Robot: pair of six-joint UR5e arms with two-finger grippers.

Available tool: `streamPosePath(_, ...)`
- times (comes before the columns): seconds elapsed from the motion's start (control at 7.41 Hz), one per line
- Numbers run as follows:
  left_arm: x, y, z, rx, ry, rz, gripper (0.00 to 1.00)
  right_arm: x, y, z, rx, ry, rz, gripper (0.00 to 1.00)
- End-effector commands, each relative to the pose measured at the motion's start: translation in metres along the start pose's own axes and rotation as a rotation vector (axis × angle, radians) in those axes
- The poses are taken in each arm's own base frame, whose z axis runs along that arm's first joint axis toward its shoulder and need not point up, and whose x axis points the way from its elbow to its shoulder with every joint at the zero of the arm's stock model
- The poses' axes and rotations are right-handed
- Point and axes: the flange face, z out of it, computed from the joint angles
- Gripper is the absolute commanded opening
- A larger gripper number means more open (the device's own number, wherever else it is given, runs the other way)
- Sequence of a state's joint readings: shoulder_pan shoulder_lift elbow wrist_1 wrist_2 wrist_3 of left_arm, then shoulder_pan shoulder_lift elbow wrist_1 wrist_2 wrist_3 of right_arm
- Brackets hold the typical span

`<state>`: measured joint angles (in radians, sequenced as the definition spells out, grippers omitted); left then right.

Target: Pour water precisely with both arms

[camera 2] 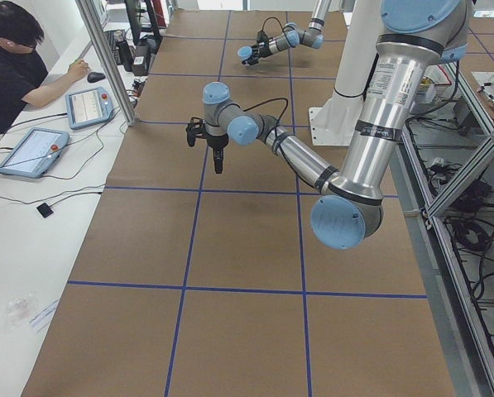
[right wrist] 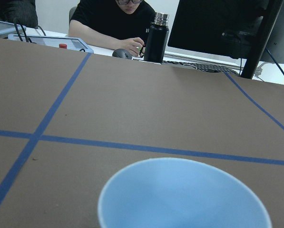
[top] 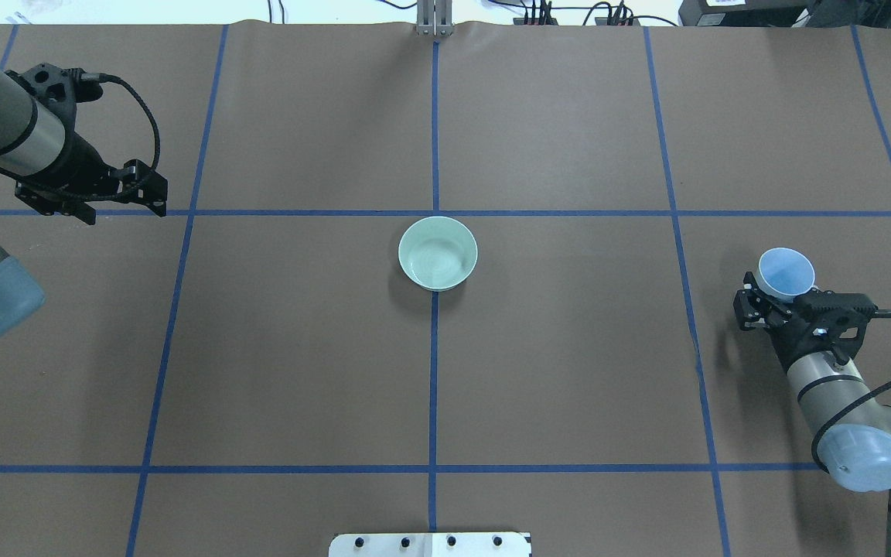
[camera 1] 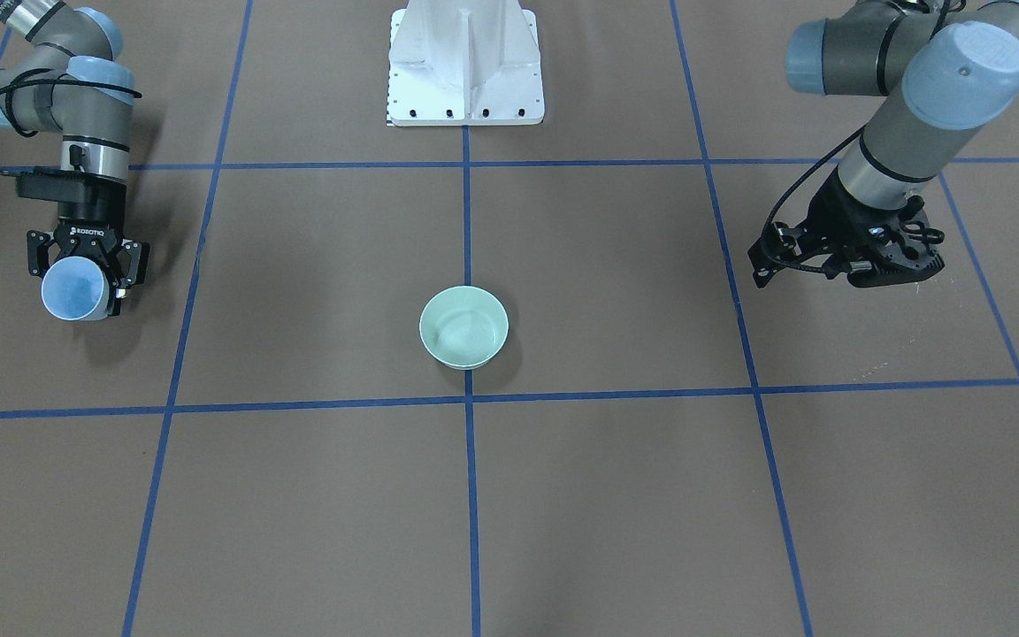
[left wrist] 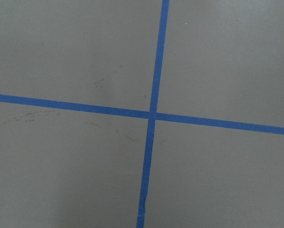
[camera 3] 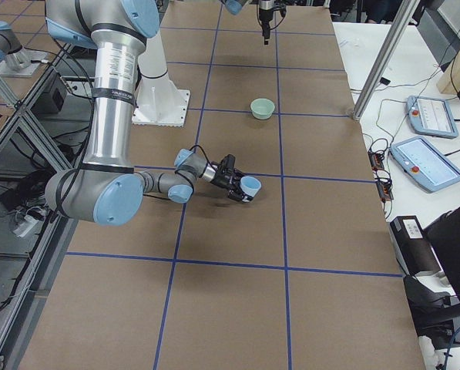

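Spillage looms if right gripper [camera 1: 85, 265], grasping blue cup [camera 1: 74, 292] near the table's right edge, jerks toward green bowl [camera 1: 463, 326]; left gripper [camera 1: 881, 265] is open and empty.

Front camera faced the robot's base [camera 1: 465, 71] steeply down across the table [camera 1: 616, 495], overhead camera looked forward from behind, both shared the green bowl [camera 1: 464, 327], end cameras looked along the table, left wrist camera hung close above blue tape [left wrist: 151, 115], right wrist camera sat low behind blue cup [right wrist: 182, 194].

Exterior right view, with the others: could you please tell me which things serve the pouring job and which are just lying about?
Job: blue cup, right gripper holding it, green bowl.
Lying about: black bottle, control tablets, computer mouse.
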<state>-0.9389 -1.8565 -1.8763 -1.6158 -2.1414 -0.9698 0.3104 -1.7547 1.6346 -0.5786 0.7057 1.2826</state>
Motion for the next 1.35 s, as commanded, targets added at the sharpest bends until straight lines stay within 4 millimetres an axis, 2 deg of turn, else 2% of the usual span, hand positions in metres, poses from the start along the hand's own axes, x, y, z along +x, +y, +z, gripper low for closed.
streamPosePath(0.0,0.003,0.0,-0.002,0.002,0.005,-0.024,1.0,0.01,-0.028,0.009,-0.014,-0.04,0.007,0.0)
streamPosePath(0.13,0.004,0.0,-0.004,0.004,0.009,-0.027,1.0,0.016,-0.05,0.016,-0.048,-0.049,-0.003,0.0)
streamPosePath(0.27,0.006,0.001,-0.007,0.007,0.014,-0.026,1.0,0.013,-0.083,0.016,-0.045,-0.071,-0.041,0.0)
streamPosePath(0.4,0.007,0.002,-0.008,0.009,0.016,-0.025,1.0,0.002,-0.103,0.02,-0.077,-0.122,-0.057,0.0)
streamPosePath(0.54,0.007,0.002,-0.008,0.009,0.016,-0.025,1.0,-0.032,-0.125,0.021,-0.073,-0.197,-0.061,0.0)
streamPosePath(0.81,0.006,0.002,-0.007,0.007,0.016,-0.025,1.0,-0.119,-0.176,0.017,0.016,-0.329,-0.038,0.0)
streamPosePath(0.94,0.008,0.0,-0.007,0.007,0.017,-0.022,1.0,-0.138,-0.192,0.008,0.044,-0.366,-0.044,0.0)
streamPosePath(1.08,0.013,-0.001,-0.01,0.011,0.025,-0.01,1.0,-0.154,-0.192,0.001,0.023,-0.417,-0.061,0.0)
streamPosePath(1.21,0.016,0.0,-0.013,0.014,0.031,0.001,1.0,-0.19,-0.187,-0.009,-0.038,-0.527,-0.083,0.0)
